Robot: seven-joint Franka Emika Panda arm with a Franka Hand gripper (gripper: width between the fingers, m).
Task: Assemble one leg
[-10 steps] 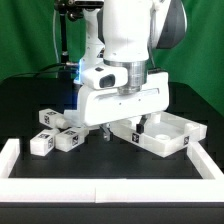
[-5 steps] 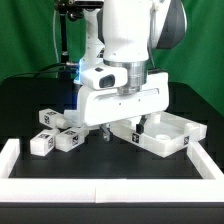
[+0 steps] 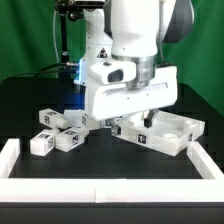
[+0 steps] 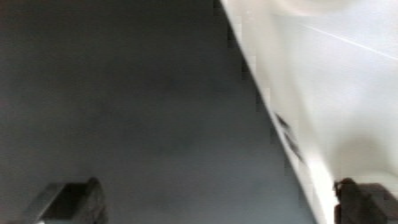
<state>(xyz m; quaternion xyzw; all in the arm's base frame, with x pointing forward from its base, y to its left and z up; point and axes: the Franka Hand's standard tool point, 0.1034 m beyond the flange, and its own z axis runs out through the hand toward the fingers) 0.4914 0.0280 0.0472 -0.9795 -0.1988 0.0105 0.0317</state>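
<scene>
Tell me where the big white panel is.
In the exterior view, the panel lies on the black table at the right, beside the cluster of legs.

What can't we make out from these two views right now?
- Count of the legs: exterior view, the arm covers the cluster's far end.
- Leg tags: exterior view, too small to read.
- Sockets of the panel: wrist view, blurred and cut off by the picture's edge.
- Whether the gripper touches the panel: exterior view, too small to tell.

There are four legs, one rimmed panel, one arm.
</scene>
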